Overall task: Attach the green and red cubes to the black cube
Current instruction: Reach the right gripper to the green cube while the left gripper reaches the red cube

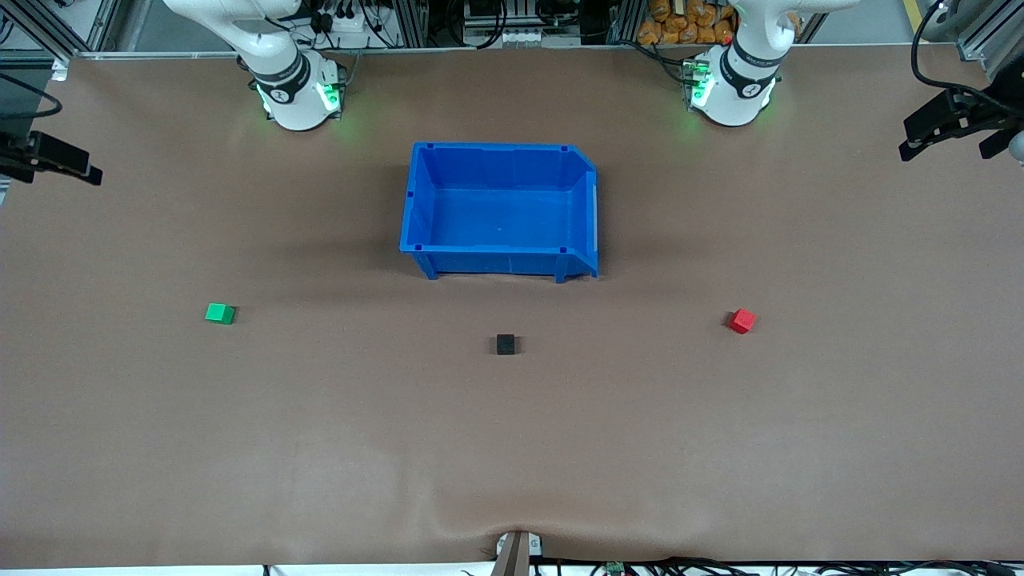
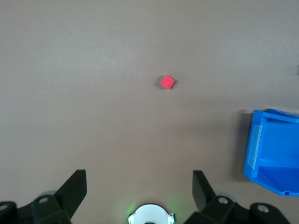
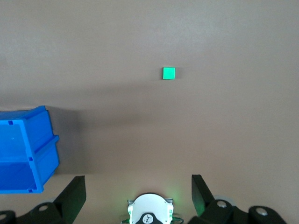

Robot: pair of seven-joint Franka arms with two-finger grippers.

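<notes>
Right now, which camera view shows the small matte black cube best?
The front view, the only one showing the small matte black cube: it sits alone on the brown table, nearer the camera than the blue plastic bin. Both wrist views miss it, showing only the red cube or green cube.

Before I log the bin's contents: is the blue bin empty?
Empty: the front view shows the blue bin's bare floor, with nothing lying in it.
</notes>
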